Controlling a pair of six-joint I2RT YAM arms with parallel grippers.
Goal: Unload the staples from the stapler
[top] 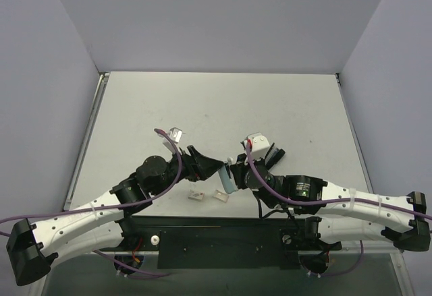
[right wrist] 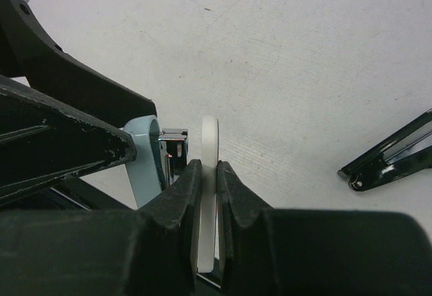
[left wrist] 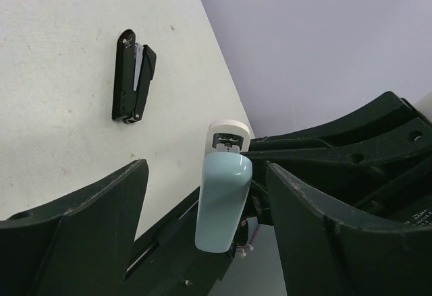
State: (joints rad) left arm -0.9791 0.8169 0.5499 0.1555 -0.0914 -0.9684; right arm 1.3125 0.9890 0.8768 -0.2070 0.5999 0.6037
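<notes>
Counter (left wrist: 54, 73): matt off-white, fine grainy texture, few specks. Stapler (left wrist: 128, 80): black, smooth, semi-gloss; pale bare-metal strip inside. Pale blue bar (left wrist: 223, 201): smooth plastic w/ soft sheen; white plastic base, matt; shiny chrome-like metal bit at end. Left gripper jaws: matt black plastic, edges scuffed pale.

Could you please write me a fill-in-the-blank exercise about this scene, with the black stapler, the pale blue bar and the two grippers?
1. The black stapler lies on the ____, and no gripper touches it.
2. The right gripper is shut on the ____ part of the pale blue bar.
3. The left gripper is ____, with its fingers on either side of the bar.
4. Near the arm bases lie ____ small white pieces.
Missing words: table; white; open; two.
</notes>
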